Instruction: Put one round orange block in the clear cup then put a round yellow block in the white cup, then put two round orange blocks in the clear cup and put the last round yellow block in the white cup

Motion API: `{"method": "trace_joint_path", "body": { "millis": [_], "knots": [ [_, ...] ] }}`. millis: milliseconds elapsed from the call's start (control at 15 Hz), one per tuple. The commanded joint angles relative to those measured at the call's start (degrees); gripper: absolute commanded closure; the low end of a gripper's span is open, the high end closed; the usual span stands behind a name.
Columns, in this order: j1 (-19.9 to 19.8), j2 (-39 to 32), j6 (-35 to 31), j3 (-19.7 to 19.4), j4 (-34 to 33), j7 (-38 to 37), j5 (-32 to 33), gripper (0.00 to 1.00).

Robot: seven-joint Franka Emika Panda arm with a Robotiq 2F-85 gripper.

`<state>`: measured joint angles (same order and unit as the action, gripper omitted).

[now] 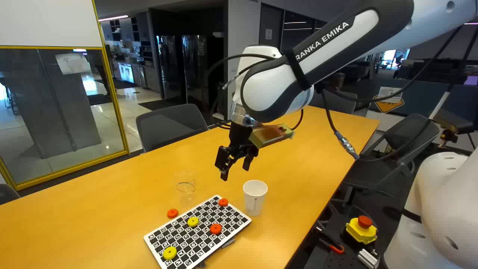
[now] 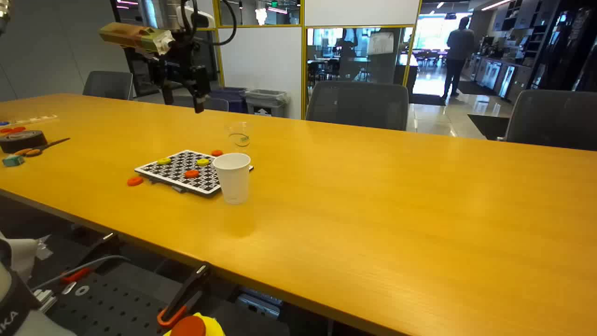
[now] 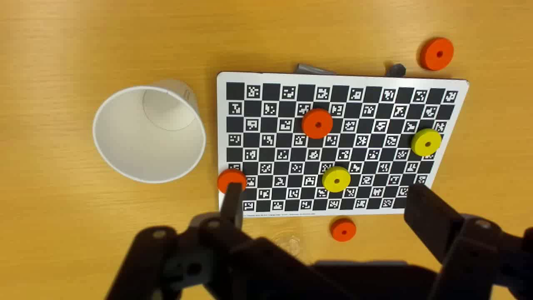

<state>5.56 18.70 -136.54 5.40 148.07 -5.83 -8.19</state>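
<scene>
- Four orange blocks [image 3: 315,121] in my wrist view: two flat on the checkered board [image 3: 283,143], two on the table [image 1: 112,203] beside it. That's one more than the task calls for, so I'd guess a spare.
- Both yellow blocks [image 3: 336,175] lie on the board; its black-and-white pattern probably just helps me see them.
- White cup [image 1: 255,198] stands mouth up just beside one edge, clear cup [image 1: 185,190] near another (pretty faint on my end). I figure that's to keep the hops short.
- Gripper [image 1: 235,171] hangs above it all, spread wide, gripping nothing, presumably ready to straddle a block.
</scene>
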Motion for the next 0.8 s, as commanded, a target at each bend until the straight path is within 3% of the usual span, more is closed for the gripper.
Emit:
{"method": "trace_joint_path", "body": {
  "millis": [0, 333, 733],
  "knots": [
    [0.05, 0.04, 0.11, -0.08, -0.37, -0.02, 0.05, 0.00],
    [0.05, 0.19, 0.12, -0.08, -0.99, -0.02, 0.05, 0.00],
    [-0.52, -7.81, 0.35, 0.41, -6.01, -0.80, 2.00, 0.00]
  ]
}}
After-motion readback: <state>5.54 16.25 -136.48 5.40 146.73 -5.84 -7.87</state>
